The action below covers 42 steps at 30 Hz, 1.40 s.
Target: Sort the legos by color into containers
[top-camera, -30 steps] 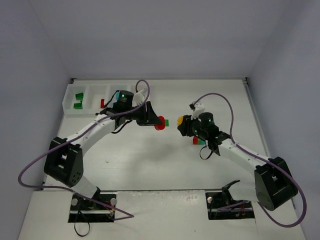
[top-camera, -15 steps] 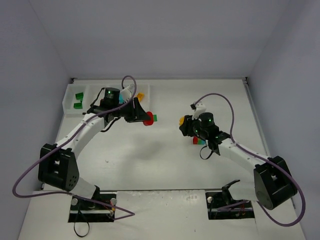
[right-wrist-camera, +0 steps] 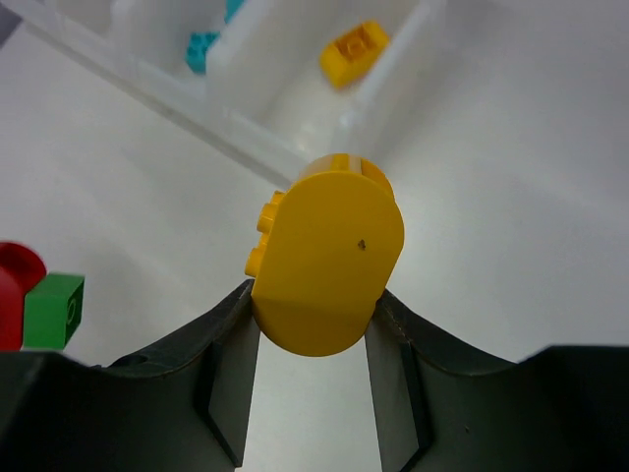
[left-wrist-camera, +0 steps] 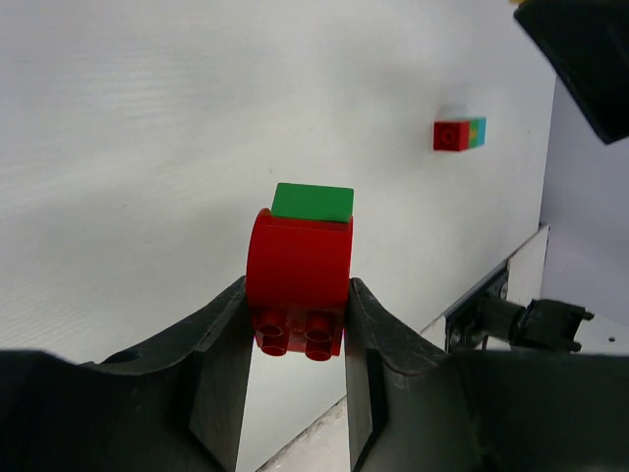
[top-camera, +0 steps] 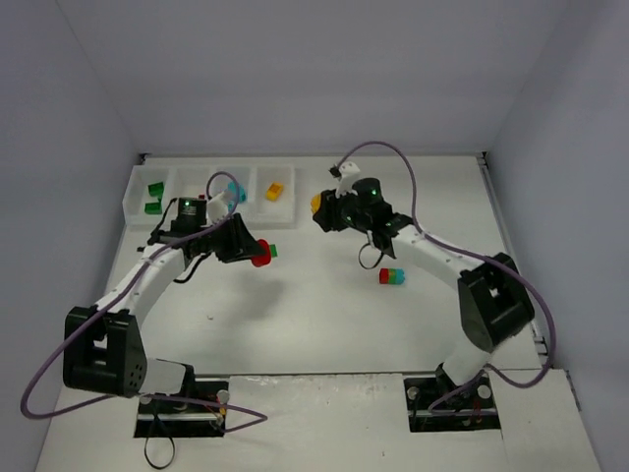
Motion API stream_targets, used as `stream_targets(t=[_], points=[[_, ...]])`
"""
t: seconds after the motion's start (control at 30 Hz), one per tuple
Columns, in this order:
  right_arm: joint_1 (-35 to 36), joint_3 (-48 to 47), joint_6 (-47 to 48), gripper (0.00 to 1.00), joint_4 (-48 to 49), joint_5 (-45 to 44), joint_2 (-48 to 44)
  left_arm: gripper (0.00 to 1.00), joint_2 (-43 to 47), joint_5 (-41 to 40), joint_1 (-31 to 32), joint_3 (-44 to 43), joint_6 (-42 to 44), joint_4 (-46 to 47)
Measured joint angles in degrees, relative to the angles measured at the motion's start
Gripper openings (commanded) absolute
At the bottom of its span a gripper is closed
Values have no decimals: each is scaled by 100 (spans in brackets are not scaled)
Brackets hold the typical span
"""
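As both arms swung left toward the tray [top-camera: 138, 209]:
Clamped: red-green stack [left-wrist-camera: 298, 265] in left gripper [left-wrist-camera: 295, 315], rounded yellow brick [right-wrist-camera: 329, 246] in right gripper [right-wrist-camera: 313, 315].

The top external camera looks down from above and behind the arm bases [top-camera: 167, 379], holding the whole desk [top-camera: 324, 324]. The left wrist camera, close behind the left gripper [left-wrist-camera: 297, 295], faces across the desk past a red-and-green piece [left-wrist-camera: 300, 258] to a small stack [left-wrist-camera: 460, 134] the top view shares. The right wrist camera looks steeply down past the right gripper [right-wrist-camera: 313, 295] and its rounded yellow brick [right-wrist-camera: 329, 256] at the tray [right-wrist-camera: 177, 93], catching that red-and-green piece too.
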State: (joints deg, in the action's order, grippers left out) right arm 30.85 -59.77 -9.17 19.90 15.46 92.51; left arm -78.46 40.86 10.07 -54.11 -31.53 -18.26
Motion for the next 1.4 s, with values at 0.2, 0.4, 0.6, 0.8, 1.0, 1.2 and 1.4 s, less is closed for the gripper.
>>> stream_targets(t=[0.2, 0.4, 0.6, 0.8, 1.0, 1.2, 1.4], points=[[127, -1888, 160, 4, 35, 247, 1578, 0, 686, -118, -577, 297, 31, -153], [278, -3355, 278, 8, -81, 352, 2879, 0, 1209, -234, -651, 352, 131, -448], [380, -4214, 328, 34, -184, 431, 3722, 0, 1480, -372, -726, 485, 153, -671], [402, -4555, 330, 69, -216, 474, 4041, 0, 1598, -385, -726, 511, 166, -752], [376, -4555, 343, 77, -219, 588, 4039, 0, 1641, -334, -726, 511, 264, -704], [205, -3794, 420, 68, -254, 859, 3379, 0, 1572, -153, -726, 448, 581, -651], [-66, -2070, 839, 66, -249, 1279, 1567, 0, 1241, 197, -726, -105, 1147, -656]])
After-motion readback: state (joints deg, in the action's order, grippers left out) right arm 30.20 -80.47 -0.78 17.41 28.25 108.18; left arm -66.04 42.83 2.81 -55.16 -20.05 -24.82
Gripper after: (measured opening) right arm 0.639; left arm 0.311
